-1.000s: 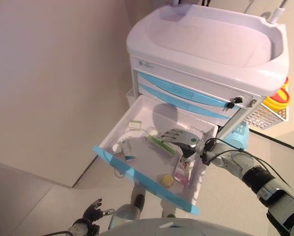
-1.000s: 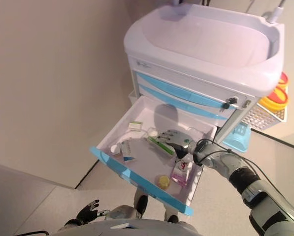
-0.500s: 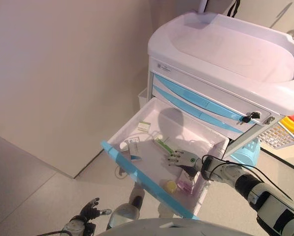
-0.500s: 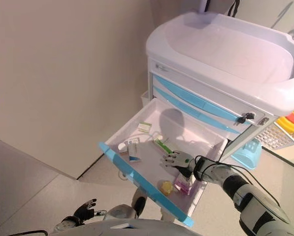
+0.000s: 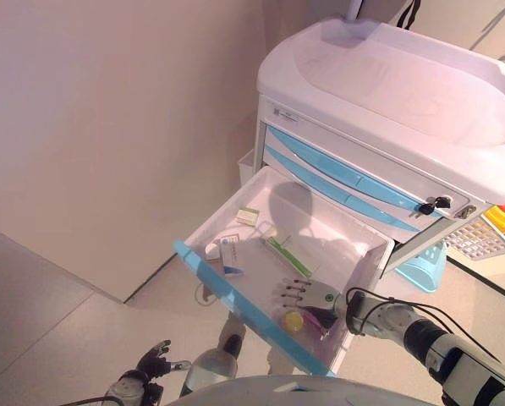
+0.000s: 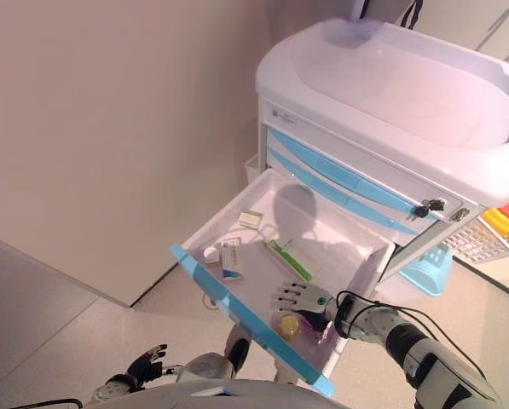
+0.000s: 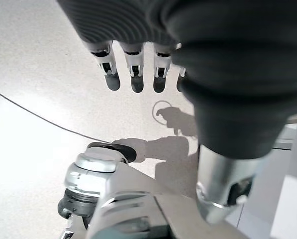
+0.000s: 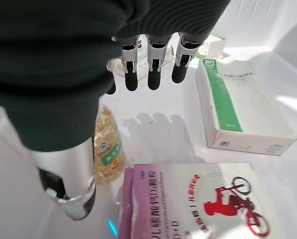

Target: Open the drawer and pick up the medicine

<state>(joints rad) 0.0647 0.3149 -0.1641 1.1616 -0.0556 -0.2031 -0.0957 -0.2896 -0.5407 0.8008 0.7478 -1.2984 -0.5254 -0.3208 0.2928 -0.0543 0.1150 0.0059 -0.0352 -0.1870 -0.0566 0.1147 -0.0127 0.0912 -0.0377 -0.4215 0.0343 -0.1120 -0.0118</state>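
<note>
The cart's lowest drawer (image 5: 203,227) stands pulled out, white with a blue front (image 5: 235,303). In it lie a green-and-white box (image 5: 288,256), a blue-and-white box (image 5: 231,254), a small green box (image 5: 249,216), a yellow bottle (image 5: 293,320) and a pink box (image 5: 321,320). My right hand (image 5: 307,294) hovers inside the drawer near its front right, open and empty. In the right wrist view its straight fingers (image 8: 149,69) hang over the drawer floor, with the yellow bottle (image 8: 108,144) by the thumb and the pink box (image 8: 198,199) close by. My left hand (image 5: 148,365) hangs low, open and empty.
The white cart (image 5: 404,93) has two closed blue drawers (image 5: 345,173) above, with a key in the lock (image 5: 434,204). A wire basket with a yellow container (image 5: 497,224) hangs on its right side, above a blue bin (image 5: 421,266). A beige wall stands on the left.
The camera has shifted. My right hand has drawn back from over the green-and-white box towards the drawer's front, now beside the yellow bottle and pink box. It holds nothing.
</note>
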